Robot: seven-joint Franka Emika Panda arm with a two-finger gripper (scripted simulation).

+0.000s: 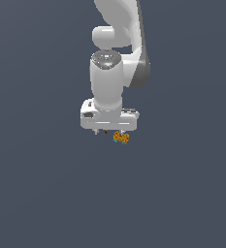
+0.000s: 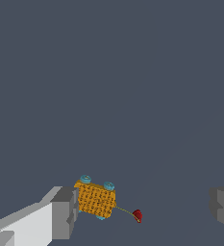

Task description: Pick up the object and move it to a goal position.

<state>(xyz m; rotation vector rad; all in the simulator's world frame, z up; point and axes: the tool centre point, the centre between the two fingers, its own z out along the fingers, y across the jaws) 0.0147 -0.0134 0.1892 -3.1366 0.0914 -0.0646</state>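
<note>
The object (image 1: 121, 138) is a tiny orange block with dark speckles and cyan-blue bits, just below the hand's end toward the exterior view's right. In the wrist view the object (image 2: 95, 198) lies between the fingers, right beside one grey finger pad (image 2: 65, 212) and far from the other finger pad (image 2: 223, 207). I cannot tell whether it touches the near pad. My gripper (image 1: 108, 131) is open with its jaws wide apart, also seen in the wrist view (image 2: 144, 210). A tiny red dot (image 2: 137, 215) sits close to the object, joined to it by a thin line.
The red dot (image 1: 105, 131) also shows under the hand in the exterior view. The white arm (image 1: 109, 82) hangs straight down over a plain dark grey surface (image 1: 46, 193).
</note>
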